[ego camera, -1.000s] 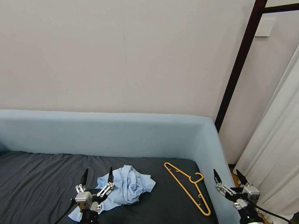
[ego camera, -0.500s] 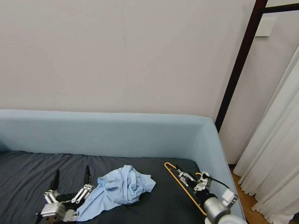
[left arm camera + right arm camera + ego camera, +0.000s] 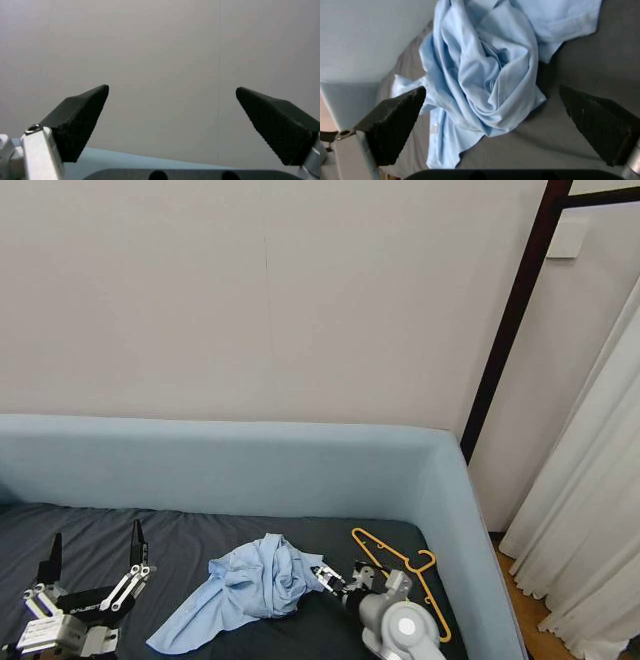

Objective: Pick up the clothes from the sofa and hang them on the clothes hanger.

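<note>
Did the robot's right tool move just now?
Yes. The right tool swung left from the sofa's right edge, crossing the orange hanger, and now sits beside the blue shirt.

One readable marking: a line of small white lettering on the black housing of the left gripper (image 3: 95, 532), the metal two-finger unit with silver linkages and black pointed fingertips, seen low on the left in the head view. The lettering runs across the housing between the two linkages. It looks like "GALBOT", but the letters are too small to confirm each one. The small white rectangular plate (image 3: 566, 237) sits high on the wall beside the dark brown post, and whether it carries any print cannot be told.
</note>
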{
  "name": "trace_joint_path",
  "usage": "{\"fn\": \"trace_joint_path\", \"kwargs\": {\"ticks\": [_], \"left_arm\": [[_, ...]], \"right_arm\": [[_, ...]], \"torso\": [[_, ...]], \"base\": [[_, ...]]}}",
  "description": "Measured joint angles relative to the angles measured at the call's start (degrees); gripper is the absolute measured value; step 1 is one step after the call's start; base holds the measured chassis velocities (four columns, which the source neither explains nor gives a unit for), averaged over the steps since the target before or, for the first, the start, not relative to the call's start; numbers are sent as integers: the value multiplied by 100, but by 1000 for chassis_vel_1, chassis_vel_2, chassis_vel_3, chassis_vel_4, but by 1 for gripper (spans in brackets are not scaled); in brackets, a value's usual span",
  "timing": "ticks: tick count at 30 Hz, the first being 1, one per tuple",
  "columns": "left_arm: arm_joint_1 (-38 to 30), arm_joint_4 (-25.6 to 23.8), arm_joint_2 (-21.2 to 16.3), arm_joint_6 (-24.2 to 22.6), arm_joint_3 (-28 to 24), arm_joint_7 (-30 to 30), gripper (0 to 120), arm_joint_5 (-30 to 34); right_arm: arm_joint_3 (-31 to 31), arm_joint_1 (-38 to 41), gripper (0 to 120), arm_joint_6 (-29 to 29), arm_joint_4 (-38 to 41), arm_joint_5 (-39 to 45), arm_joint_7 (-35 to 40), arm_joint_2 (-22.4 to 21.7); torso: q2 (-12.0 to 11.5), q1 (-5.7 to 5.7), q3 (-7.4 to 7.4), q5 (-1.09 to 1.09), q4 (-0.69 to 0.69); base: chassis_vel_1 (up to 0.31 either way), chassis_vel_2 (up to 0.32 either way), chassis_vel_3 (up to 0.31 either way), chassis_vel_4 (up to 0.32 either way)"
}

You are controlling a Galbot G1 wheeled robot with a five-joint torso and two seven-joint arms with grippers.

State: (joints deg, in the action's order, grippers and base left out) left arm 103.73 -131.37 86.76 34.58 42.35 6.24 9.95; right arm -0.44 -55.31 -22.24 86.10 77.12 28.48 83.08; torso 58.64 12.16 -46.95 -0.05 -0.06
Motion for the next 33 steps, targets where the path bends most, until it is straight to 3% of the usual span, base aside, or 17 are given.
{"fn": "trace_joint_path", "kwargs": {"ticks": [9, 12, 33], "left_arm": [[38, -48, 111, 57, 9, 27, 100, -51], [46, -60, 145, 76, 2, 34, 100, -76], [86, -180, 300, 117, 11, 124, 100, -123]], "right_arm": [[23, 40, 100, 267, -913, -850, -482, 473], [70, 67, 95, 372, -1043, -974, -605, 551], [-7, 90, 16, 672, -1323, -1533, -1068, 588]], "torso": [[0, 0, 0, 1, -2], [0, 0, 1, 1, -2], [0, -1, 0, 2, -1]], "base": [[0, 0, 0, 0], [0, 0, 0, 0], [0, 0, 0, 0]]}}
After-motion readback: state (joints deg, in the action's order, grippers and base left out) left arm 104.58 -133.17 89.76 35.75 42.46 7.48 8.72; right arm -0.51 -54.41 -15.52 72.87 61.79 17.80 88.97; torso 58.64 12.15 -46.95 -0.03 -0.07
